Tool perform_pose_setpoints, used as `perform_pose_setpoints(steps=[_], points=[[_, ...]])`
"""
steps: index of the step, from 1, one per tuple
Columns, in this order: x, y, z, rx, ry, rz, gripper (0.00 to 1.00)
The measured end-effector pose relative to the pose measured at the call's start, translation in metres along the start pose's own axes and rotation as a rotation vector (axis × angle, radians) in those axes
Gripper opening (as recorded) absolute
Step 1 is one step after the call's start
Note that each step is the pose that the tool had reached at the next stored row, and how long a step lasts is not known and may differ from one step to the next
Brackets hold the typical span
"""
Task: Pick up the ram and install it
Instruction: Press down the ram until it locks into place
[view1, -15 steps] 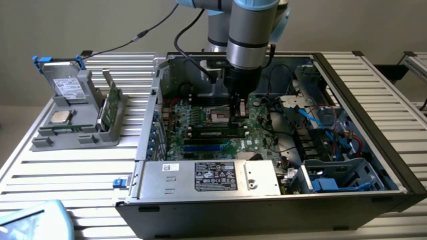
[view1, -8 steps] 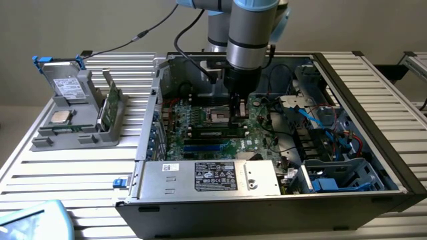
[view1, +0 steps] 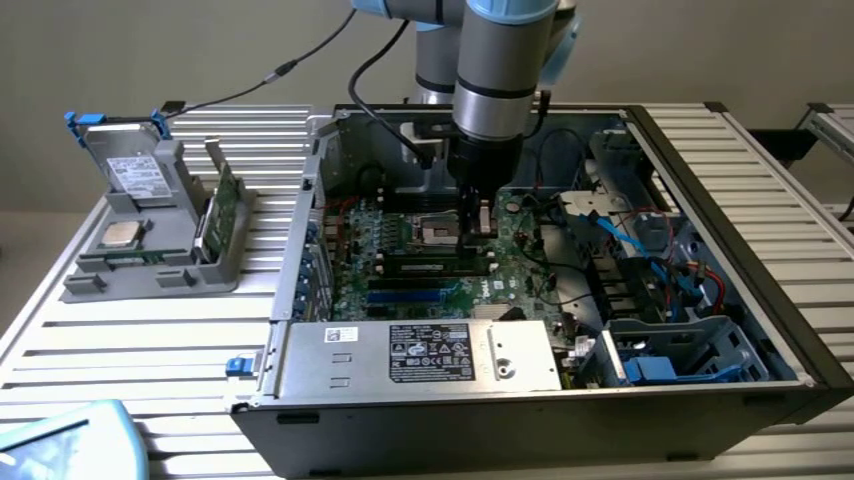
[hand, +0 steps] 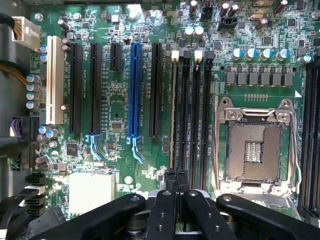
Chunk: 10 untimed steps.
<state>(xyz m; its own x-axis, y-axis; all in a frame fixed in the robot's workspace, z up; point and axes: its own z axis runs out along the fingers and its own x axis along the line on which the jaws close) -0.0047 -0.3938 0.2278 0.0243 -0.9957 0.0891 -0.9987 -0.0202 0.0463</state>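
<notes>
**Clenched pincer over the memory slots, stick seated on edge**

The landmark is the empty square silver-framed processor socket (hand: 252, 150) on the green motherboard (hand: 120, 107) inside the open grey metal computer case (view1: 400, 420).

The ram (hand: 173, 110), a long narrow green circuit-board stick seen edge-on, appears to stand in one of the black memory slots just beside the socket, between it and the blue expansion slot (hand: 134, 90). It looks to sit in the slot farthest from the socket, though edge-on this is hard to confirm.

The black two-fingered gripper (hand: 175, 176) is clenched, fingertips pressed together with nothing visibly pinched between them. It hangs directly over one end of that slot. I judge the fingers are held together so as to form a blunt tip that can bear down on the stick's top edge; whether they touch it cannot be told.

Well apart from the socket, outside the case, a grey plastic parts holder (view1: 147, 275) keeps another green board (view1: 218, 205) upright.
</notes>
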Motion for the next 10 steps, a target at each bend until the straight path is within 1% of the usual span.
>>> perform_pose_setpoints(steps=[10], points=[[-0.0002,-0.0001,0.0021,-0.0001,0.0002,0.000,0.11]])
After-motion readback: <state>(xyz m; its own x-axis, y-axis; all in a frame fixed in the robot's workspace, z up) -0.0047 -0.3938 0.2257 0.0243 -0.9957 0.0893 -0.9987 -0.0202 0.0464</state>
